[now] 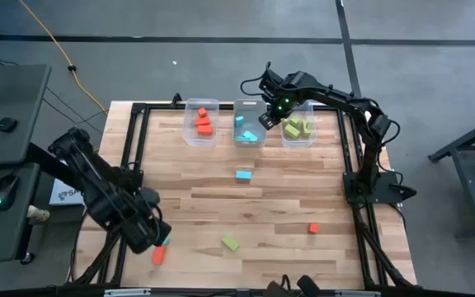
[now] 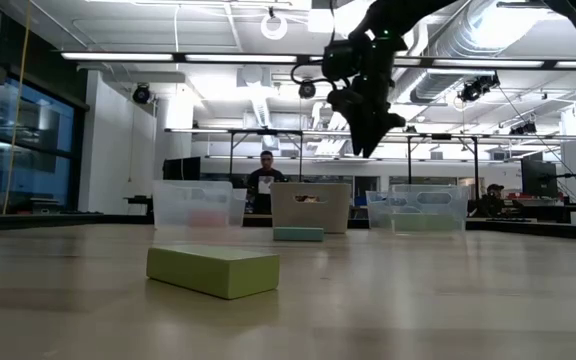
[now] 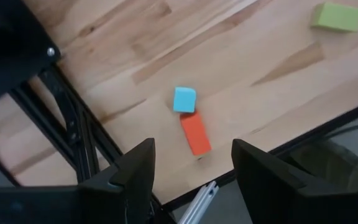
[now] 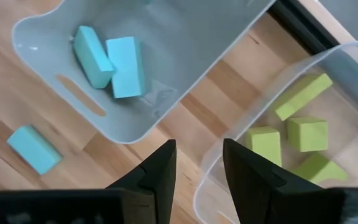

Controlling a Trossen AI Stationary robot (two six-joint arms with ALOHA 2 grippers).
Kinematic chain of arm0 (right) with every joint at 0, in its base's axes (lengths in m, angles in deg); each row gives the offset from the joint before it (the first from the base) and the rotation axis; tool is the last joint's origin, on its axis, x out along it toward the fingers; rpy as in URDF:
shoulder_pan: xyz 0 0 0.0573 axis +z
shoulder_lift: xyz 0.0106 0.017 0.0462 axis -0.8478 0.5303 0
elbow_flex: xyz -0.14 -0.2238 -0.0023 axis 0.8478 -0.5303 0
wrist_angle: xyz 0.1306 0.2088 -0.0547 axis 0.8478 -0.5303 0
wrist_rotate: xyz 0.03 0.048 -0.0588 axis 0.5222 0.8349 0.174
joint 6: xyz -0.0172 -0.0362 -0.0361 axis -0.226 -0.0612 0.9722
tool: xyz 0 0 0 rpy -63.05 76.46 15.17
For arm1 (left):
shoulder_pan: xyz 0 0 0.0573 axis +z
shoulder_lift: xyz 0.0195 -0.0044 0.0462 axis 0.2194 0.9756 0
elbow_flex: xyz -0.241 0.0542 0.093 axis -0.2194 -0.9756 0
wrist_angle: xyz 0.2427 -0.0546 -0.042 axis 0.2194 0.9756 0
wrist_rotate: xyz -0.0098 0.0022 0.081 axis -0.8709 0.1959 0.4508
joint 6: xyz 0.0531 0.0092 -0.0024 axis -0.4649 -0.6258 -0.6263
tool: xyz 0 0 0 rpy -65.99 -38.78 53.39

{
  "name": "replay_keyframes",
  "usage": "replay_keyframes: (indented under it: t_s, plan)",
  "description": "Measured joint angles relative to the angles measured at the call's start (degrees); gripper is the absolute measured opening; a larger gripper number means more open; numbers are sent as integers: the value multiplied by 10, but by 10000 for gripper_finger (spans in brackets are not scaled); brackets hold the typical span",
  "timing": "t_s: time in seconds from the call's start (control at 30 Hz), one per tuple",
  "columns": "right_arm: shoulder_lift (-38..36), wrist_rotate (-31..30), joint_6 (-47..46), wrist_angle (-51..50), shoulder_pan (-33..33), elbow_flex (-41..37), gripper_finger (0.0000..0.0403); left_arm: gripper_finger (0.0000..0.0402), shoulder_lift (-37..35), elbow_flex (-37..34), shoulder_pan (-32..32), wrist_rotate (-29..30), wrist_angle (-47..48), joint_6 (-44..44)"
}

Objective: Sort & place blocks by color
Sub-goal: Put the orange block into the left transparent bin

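Note:
My left gripper (image 1: 153, 238) hangs open over the table's near left corner, pointing down. Below its fingers (image 3: 192, 149) a red-orange bar (image 3: 195, 133) and a light blue cube (image 3: 184, 99) lie flat on the table, touching end to end. My right gripper (image 1: 265, 120) hovers high over the gap between the middle and right bins, open and empty (image 4: 199, 146). A yellow-green block (image 1: 231, 242), a red-orange cube (image 1: 313, 228) and a light blue block (image 1: 243, 175) lie loose on the table.
Three bins stand in a row at the far edge: the left bin (image 1: 190, 115) holds red-orange blocks, the middle bin (image 4: 166, 37) three light blue ones, and the right bin (image 4: 347, 81) several yellow-green ones. A black frame (image 1: 130, 157) borders the table.

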Motion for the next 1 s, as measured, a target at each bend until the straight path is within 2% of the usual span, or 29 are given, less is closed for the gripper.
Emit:
replay_keyframes:
  t_s: [0.53, 0.7, 1.0]
  plan:
    - [0, -1, 16, 0, 10, 0, 124, 190, 113, 0, -65, -19, -34, 168]
    - [0, -1, 22, -2, 10, 0, 124, 190, 153, 0, -67, -50, -34, 173]
    - [0, 1, 30, -4, 17, 0, 124, 190, 195, 0, -67, -52, -60, 192]
